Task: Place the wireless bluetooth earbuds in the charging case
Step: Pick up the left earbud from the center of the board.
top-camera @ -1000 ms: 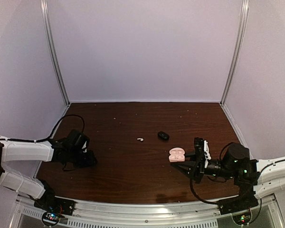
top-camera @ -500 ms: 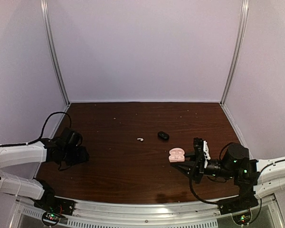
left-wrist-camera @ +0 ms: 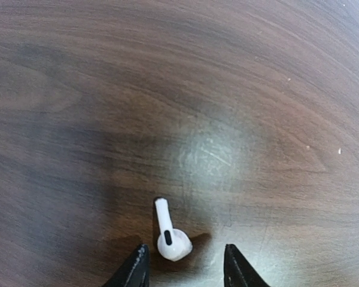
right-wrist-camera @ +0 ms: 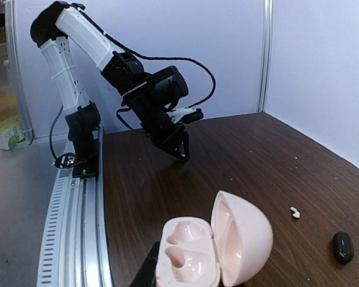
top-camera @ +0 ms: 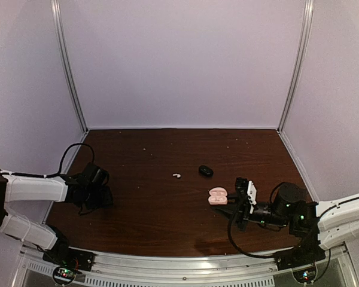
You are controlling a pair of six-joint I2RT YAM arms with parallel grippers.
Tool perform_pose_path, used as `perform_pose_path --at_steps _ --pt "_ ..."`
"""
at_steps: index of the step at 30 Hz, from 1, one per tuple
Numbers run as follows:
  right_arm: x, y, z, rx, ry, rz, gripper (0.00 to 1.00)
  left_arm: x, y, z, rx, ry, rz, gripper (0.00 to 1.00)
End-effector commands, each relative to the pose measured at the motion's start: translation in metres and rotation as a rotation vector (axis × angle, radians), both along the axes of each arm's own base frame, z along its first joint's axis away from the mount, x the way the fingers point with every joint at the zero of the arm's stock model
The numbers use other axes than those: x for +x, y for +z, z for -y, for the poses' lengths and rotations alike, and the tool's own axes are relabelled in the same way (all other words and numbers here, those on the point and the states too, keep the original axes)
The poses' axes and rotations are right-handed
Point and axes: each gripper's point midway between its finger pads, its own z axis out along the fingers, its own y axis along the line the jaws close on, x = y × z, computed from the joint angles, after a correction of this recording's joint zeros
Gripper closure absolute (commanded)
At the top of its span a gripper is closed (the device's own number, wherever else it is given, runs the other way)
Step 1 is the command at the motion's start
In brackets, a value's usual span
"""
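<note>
A white stemmed earbud (left-wrist-camera: 169, 236) lies on the dark wood table, between the fingertips of my open left gripper (left-wrist-camera: 184, 272), nearer the left finger. In the top view that gripper (top-camera: 99, 196) is low at the table's left side and hides this earbud. A second white earbud (top-camera: 177, 176) lies mid-table and also shows in the right wrist view (right-wrist-camera: 295, 211). My right gripper (top-camera: 233, 204) is shut on an open pink charging case (top-camera: 217, 196). Both of the case's sockets (right-wrist-camera: 188, 251) are empty. One black finger (right-wrist-camera: 145, 272) shows at the case's left; the other is hidden.
A small black oval object (top-camera: 206, 171) lies just right of the mid-table earbud and shows in the right wrist view (right-wrist-camera: 343, 247). Lilac walls close the table at the back and sides. A metal rail (top-camera: 185, 263) runs along the near edge.
My left gripper drew back to the left, then shifted slightly right. My right gripper moved a little left with the pink case. The mid-table earbud and black object stayed put.
</note>
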Motion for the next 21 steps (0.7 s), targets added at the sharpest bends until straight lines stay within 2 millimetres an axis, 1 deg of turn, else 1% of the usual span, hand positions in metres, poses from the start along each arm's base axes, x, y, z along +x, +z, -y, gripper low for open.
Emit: perform_pose_path --at_steps 1,3,5,9,12,16,21 --pt "0.019 -0.005 0.002 -0.015 -0.096 0.090 0.92 0.010 -0.003 -0.005 0.027 0.014 0.031 0.59" --pt "0.025 -0.007 0.001 -0.017 -0.131 0.118 0.92 0.010 -0.008 -0.005 0.030 0.016 0.022 0.59" --pt "0.031 -0.005 -0.001 -0.009 -0.155 0.142 0.92 0.009 -0.013 -0.004 0.031 0.012 0.011 0.61" --pt "0.038 -0.007 -0.005 -0.015 -0.172 0.167 0.92 0.008 -0.021 -0.005 0.040 0.007 -0.003 0.73" --pt "0.046 -0.011 -0.004 -0.023 -0.192 0.169 0.93 0.006 -0.024 -0.003 0.032 -0.009 -0.015 0.80" --pt "0.053 -0.020 0.000 -0.036 -0.195 0.167 0.93 0.005 -0.020 0.003 0.012 -0.044 -0.009 0.87" --pt "0.057 -0.027 0.001 -0.047 -0.176 0.181 0.93 0.005 -0.010 0.014 -0.011 -0.121 -0.011 0.89"
